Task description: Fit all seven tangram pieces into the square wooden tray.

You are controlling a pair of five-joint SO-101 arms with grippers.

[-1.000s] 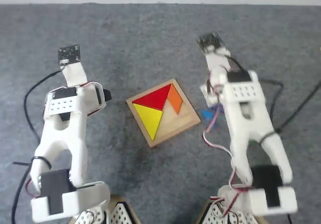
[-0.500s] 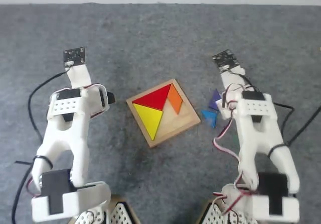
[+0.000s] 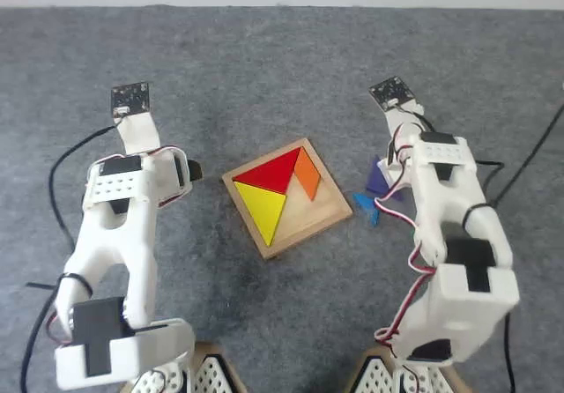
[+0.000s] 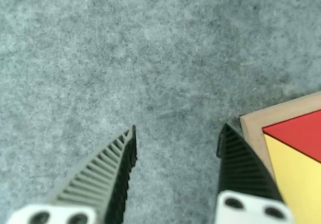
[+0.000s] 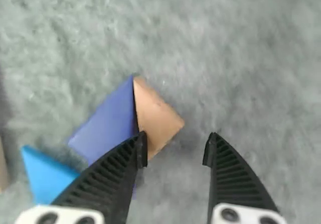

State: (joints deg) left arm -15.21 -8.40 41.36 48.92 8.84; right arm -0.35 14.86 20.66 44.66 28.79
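The square wooden tray [image 3: 332, 209] lies tilted at the table's middle, holding a red triangle [image 3: 269, 173], a yellow triangle [image 3: 262, 208] and an orange piece [image 3: 307, 174]. Just right of it on the carpet are a purple piece [image 3: 377, 180] and a blue triangle [image 3: 366, 204], partly under the right arm. My right gripper [image 5: 175, 138] is open, low over a tan piece [image 5: 153, 116] that touches the purple piece [image 5: 108, 126], with the blue triangle [image 5: 45, 176] beside them. My left gripper [image 4: 178, 133] is open over bare carpet, one fingertip next to the tray's corner [image 4: 251, 128].
Grey carpet covers the whole table. Black cables [image 3: 53, 190] [image 3: 529, 173] trail along the left arm and off the right arm. A pale wall edge runs along the far side.
The right arm swung right and off the loose pieces, uncovering the purple and blue ones, then settled close over them. The left arm shifted only slightly.
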